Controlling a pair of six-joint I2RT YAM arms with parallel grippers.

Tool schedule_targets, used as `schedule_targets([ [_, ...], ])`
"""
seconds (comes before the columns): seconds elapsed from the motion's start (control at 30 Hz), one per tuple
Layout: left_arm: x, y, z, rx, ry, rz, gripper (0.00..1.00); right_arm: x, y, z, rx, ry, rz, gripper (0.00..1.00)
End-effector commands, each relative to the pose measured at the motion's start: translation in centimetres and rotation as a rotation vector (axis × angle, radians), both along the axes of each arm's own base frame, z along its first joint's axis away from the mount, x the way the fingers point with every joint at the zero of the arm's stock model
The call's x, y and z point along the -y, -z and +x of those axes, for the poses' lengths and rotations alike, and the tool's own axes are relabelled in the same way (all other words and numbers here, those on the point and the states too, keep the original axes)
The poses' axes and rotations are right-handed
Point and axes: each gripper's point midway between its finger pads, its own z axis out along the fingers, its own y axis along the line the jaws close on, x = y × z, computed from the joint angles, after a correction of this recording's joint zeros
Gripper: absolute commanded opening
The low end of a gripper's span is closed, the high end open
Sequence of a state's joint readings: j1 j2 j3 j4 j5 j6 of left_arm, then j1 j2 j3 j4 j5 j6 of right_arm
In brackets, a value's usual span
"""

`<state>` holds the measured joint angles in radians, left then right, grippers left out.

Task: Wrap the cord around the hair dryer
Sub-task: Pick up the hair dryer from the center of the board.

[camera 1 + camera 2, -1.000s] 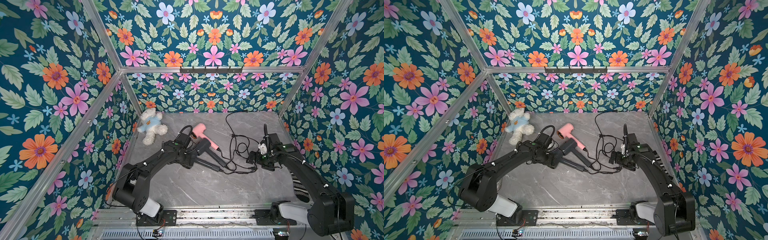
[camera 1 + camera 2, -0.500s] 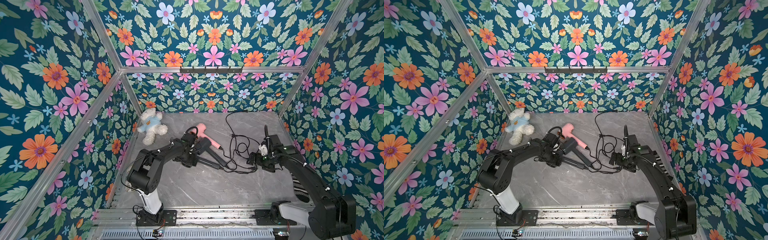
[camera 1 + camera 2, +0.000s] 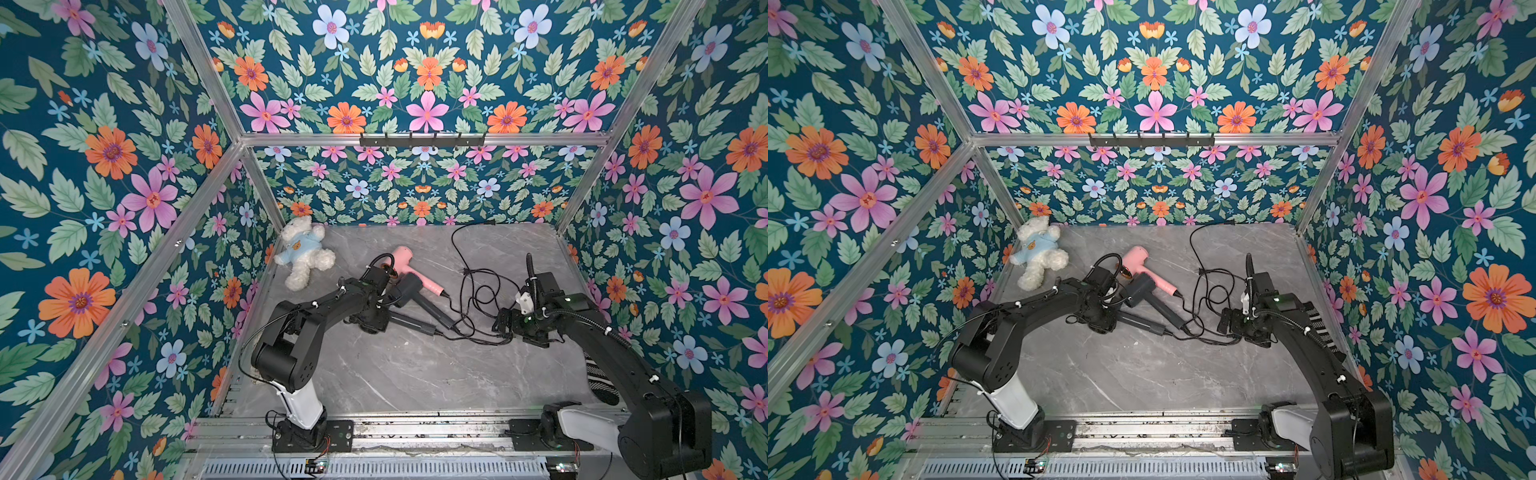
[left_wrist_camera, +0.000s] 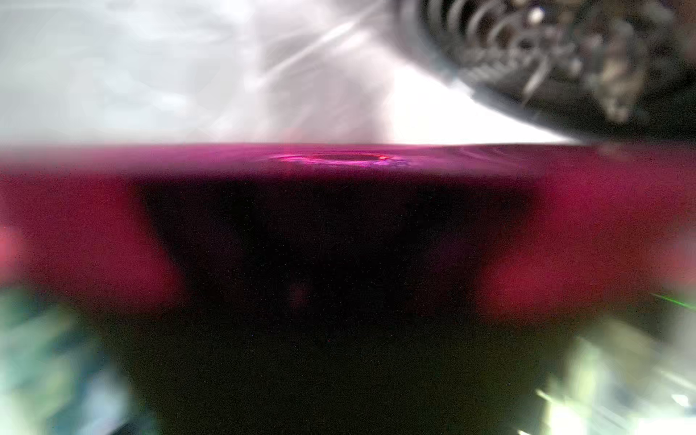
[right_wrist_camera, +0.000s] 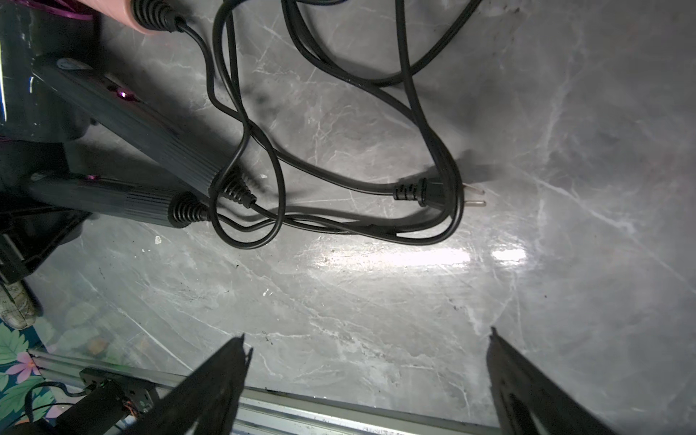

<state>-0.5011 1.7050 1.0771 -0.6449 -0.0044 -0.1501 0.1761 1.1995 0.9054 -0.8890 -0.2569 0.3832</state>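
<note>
left gripper [image 3: 374, 322] is only partly closed just in front of the pink hair dryer [image 3: 405, 255], at the head end of the nearer dark dryer [image 3: 411, 324] — can't tell if it actually grips it, the left wrist view is all blur. The second dark dryer [image 3: 415, 291] lies just beside the pink one's handle. The cords [image 3: 473, 291] sprawl loose on the table [image 3: 395, 374] on the right-arm side of the pink hair dryer, wound round nothing. The right gripper [image 5: 367, 339] is spread wide and empty — low over bare table beyond the cords, with the plug [image 5: 425, 192] near it.
</note>
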Motion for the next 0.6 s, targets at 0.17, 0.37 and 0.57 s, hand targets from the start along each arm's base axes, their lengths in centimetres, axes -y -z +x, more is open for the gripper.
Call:
schedule_targets([
  [0.17, -2.8, -6.2, -2.1, 0.043, -0.01, 0.079, 0.07, -4.7, -1.6, 1.6, 0.08, -0.23, -0.032, 0.98],
  [0.37, -2.7, -9.2, -4.6, 0.029, 0.041, 0.062, 0.0, -9.7, -2.1, 2.9, 0.103, -0.373, 0.0, 0.93],
  [0.57, -0.9, -11.7, -5.7, 0.033, 0.098, -0.069, 0.0, -13.1, -1.3, 5.7, 0.102, -0.442, 0.045, 0.71],
])
